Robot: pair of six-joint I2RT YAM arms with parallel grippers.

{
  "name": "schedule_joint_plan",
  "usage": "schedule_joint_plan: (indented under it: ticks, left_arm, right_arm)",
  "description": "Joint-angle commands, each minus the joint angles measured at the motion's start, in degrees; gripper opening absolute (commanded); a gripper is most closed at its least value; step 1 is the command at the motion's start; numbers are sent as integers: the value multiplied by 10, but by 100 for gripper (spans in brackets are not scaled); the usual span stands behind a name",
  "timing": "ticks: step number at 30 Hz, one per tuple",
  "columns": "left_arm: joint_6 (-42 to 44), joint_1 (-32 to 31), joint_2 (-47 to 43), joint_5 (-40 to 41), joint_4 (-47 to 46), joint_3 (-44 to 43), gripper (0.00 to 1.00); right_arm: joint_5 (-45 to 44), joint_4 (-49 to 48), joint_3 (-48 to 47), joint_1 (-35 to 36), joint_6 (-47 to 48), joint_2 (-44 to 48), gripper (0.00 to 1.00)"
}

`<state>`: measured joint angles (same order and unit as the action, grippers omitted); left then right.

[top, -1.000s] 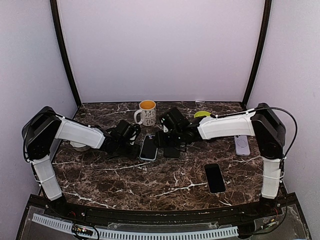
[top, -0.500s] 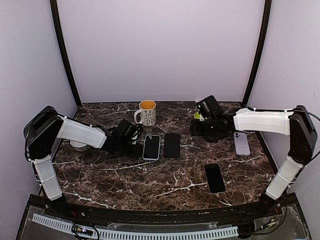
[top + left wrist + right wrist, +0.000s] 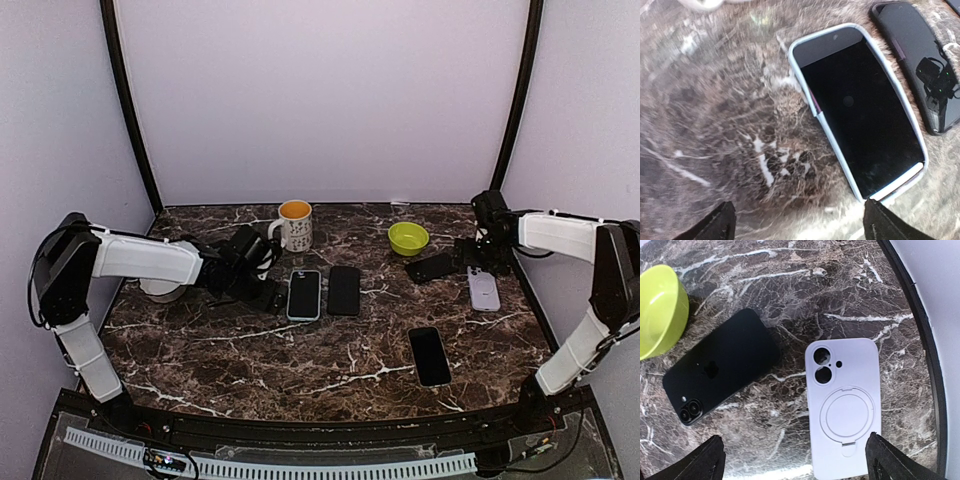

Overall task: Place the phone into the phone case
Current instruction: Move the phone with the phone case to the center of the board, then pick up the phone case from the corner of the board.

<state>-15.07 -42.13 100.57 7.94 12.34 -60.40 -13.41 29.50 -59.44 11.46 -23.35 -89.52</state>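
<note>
Both pairs of jaws are standing wide apart and are holding nothing. The left gripper (image 3: pixel 800 227) is hovering just short of a phone in a pale case (image 3: pixel 860 107), which is lying ahead of it and a little toward its right finger. The right gripper (image 3: pixel 797 460) is hanging over the far right part of the table (image 3: pixel 250 350). Under the right gripper a dark phone (image 3: pixel 722 365) is lying with its back up. A lilac case (image 3: pixel 842 400) is lying just beside it without touching it, also back up, with the camera holes and the ring stand showing. The dark phone is resting between the green bowl (image 3: pixel 657 325) and the lilac case, and its long axis is running slantwise across the jaws. The long axis of the case is pointing straight away from them, so the fingers are lining up across its narrow width. I am judging that this pair is the one waiting to be joined. The right arm is clearly the nearer one, as the left arm is sitting well apart at the middle of the table. The case is probably needing a turn to open side up first.
</note>
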Motion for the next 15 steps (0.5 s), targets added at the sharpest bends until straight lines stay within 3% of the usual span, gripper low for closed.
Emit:
schedule_joint_plan:
  ticks: [1,8,15]
  left_arm:
    - [15,-1,-62,11,75,-31,93]
    - [77,-2,-108,7,149,-78,99]
    - [101,-2,-105,0,141,-84,99]
  right_arm:
    - [-3,10,-33,-32,41,-20,99]
    - [99,41,-46,-108,84,-71,98]
    - [112,36,-38,-128,99,-128,99]
